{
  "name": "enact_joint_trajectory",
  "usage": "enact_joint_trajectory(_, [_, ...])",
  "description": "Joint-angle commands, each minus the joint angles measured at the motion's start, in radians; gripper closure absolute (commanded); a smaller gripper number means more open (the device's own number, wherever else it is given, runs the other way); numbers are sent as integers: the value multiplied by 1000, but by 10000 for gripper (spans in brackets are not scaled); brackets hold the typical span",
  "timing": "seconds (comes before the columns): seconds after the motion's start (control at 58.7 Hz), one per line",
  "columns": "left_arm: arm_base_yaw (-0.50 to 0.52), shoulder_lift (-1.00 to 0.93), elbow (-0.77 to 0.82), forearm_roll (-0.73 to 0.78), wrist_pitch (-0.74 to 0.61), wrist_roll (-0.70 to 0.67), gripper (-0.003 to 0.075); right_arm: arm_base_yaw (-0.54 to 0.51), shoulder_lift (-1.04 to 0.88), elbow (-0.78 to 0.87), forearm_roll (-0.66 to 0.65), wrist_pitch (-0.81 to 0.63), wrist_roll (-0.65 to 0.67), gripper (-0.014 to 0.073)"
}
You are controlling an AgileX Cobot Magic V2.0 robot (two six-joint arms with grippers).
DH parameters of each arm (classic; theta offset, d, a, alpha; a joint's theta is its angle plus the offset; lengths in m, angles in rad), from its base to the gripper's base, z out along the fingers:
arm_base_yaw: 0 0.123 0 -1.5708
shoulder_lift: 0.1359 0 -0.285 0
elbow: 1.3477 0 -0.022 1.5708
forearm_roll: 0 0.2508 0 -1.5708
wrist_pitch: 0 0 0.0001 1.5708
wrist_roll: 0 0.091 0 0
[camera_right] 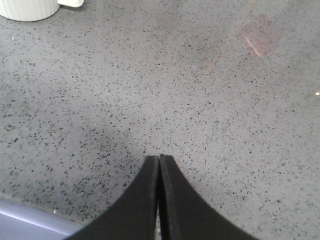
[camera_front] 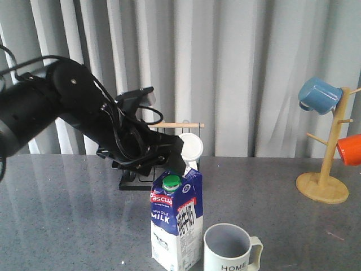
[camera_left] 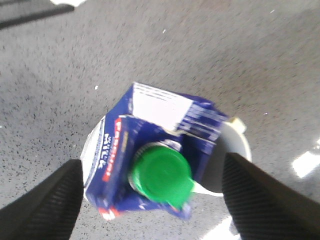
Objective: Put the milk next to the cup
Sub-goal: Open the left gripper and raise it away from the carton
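Observation:
The milk (camera_front: 176, 223), a blue and white carton with a green cap, stands upright on the grey table near the front edge. Close to its right stands the cup (camera_front: 228, 251), cream with "HOME" lettering and its handle pointing right. My left arm reaches in from the left, just above and behind the carton's top. In the left wrist view my left gripper (camera_left: 152, 162) is open, its fingers (camera_left: 55, 200) spread wide on either side of the milk (camera_left: 155, 125), with the cup's rim (camera_left: 237, 145) behind the carton. My right gripper (camera_right: 159, 159) is shut over bare table, the cup's base (camera_right: 27, 9) some way off.
A wooden mug tree (camera_front: 326, 169) at the right holds a blue mug (camera_front: 318, 95) and an orange mug (camera_front: 350, 149). Behind the carton stands a black wire rack (camera_front: 135, 180) with a white mug (camera_front: 192, 148). A curtain hangs behind the table.

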Motion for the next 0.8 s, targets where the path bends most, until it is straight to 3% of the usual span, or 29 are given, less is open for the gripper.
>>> enact_joint_trajectory(0.0, [-3, -127, -23, -37, -11, -8, 185, 0, 3, -25, -99, -57, 73, 601])
enact_joint_trajectory(0.17, [-3, -229, -23, -36, -11, 11, 295, 0, 3, -25, -305, -57, 273, 599])
enact_joint_trajectory(0.324, [-3, -327, -23, -36, -11, 53, 538, 0, 3, -25, -516, -57, 502, 599])
enact_joint_trajectory(0.426, [-3, -384, -23, -36, -11, 89, 720, 0, 3, -25, -627, -57, 574, 599])
enact_joint_trajectory(0.784, [-3, -555, -23, 52, -11, 123, 728, 0, 3, -25, -673, -57, 588, 599])
